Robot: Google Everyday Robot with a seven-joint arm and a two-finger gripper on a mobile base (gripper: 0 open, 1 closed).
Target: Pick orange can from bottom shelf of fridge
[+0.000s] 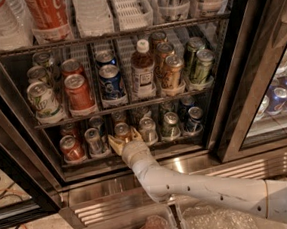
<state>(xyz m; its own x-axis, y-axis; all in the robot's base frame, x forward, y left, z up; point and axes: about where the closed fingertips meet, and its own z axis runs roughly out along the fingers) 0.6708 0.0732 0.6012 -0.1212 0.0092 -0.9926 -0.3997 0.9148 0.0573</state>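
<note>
The tool (124, 141) is spread either side of the orange can (121, 130), lined up to pinch it. The bottom shelf (82, 161) has lanes that keep that can upright.

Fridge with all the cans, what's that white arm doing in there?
A robot's white arm reaches into the open fridge. Its gripper is down at the front of the bottom shelf, right against the orange can. The can stands in its lane among other small cans, not yet lifted out.

Dim warm light reaches the gripper (122, 139) at the bottom shelf (87, 160); steel base (190, 165) glares.
</note>
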